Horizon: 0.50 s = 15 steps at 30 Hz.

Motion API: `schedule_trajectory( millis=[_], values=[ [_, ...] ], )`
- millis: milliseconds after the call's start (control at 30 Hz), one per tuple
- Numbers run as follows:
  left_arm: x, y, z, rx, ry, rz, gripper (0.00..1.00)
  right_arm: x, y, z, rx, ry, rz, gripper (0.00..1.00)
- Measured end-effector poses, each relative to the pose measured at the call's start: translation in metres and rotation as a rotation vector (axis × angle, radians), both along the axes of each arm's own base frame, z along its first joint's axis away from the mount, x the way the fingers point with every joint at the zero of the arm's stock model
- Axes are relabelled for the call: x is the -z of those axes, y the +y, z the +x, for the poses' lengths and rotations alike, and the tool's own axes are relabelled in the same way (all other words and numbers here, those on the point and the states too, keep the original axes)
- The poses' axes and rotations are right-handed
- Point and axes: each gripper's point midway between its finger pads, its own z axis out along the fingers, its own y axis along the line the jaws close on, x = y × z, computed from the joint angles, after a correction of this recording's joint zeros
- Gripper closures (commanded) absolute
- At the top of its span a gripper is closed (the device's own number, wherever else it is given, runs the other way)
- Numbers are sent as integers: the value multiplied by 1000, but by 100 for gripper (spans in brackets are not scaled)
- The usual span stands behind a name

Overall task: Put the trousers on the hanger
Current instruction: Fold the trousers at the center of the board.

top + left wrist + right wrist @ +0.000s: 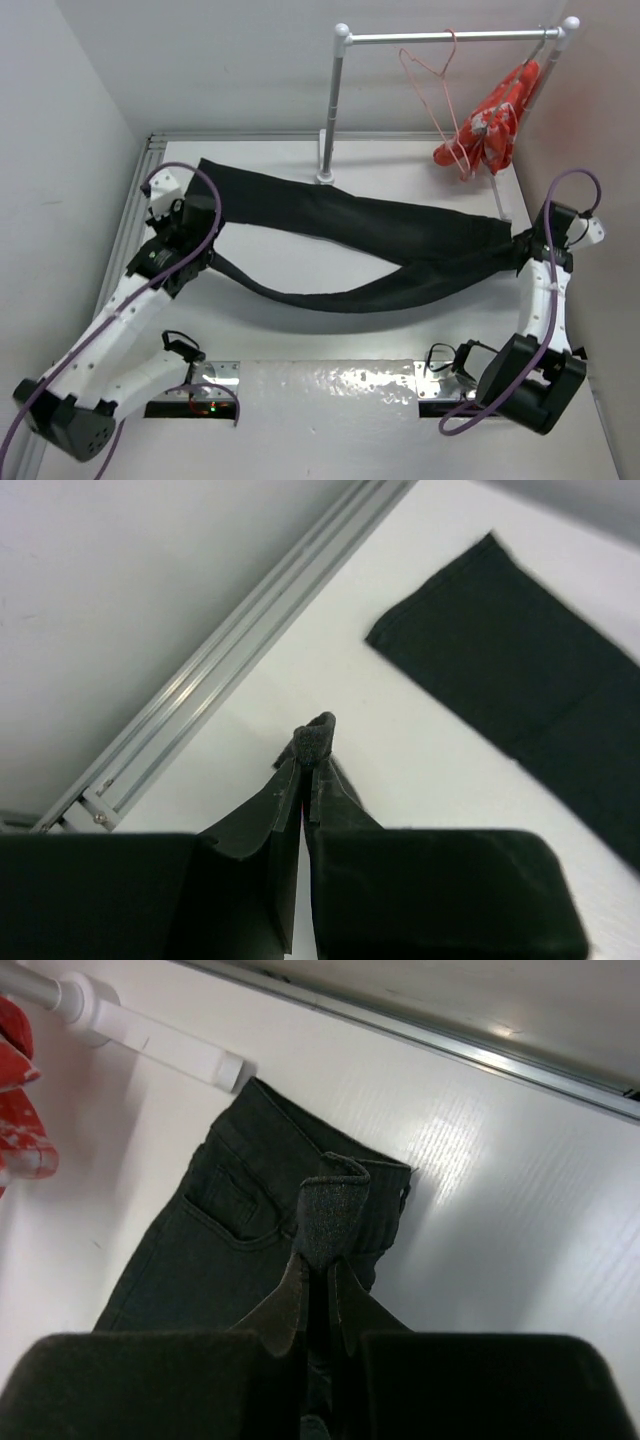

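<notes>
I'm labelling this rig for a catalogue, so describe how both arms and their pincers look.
The left arm and right arm have white link shells with black joint housings and black bases. A purple cable loops along each. The left pincer and right pincer have matte black fingers tapering toward the tips. No markings are legible.

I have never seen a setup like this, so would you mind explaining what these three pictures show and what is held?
These are two robot arms bolted to a white table. The wide picture looks down from above and behind them; the other two come from cameras on each wrist. Black trousers stretch across the table. The left tool is shut on one leg end, the right tool on the waistband. A pale-pink wire hanger hangs on the rail behind, beside a red bundle.
</notes>
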Motion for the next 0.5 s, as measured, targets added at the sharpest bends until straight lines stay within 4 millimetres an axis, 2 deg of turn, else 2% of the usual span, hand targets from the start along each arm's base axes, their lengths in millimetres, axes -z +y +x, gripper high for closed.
schedule_trajectory(
  millis=[100,233,300,400,500],
  values=[
    [14,11,16,-37,66,-21,100,5,0,7,-21,13,13,100],
    [8,34,38,-113,70,-70,100,8,-2,21,-49,15,33,100],
    [7,39,50,-132,67,-86,100,11,-1,25,-60,13,42,100],
    [21,44,56,-134,90,-118,100,8,0,25,-64,-1,39,100],
    [34,58,58,-171,122,-141,100,5,2,24,-68,-25,29,100]
  ],
)
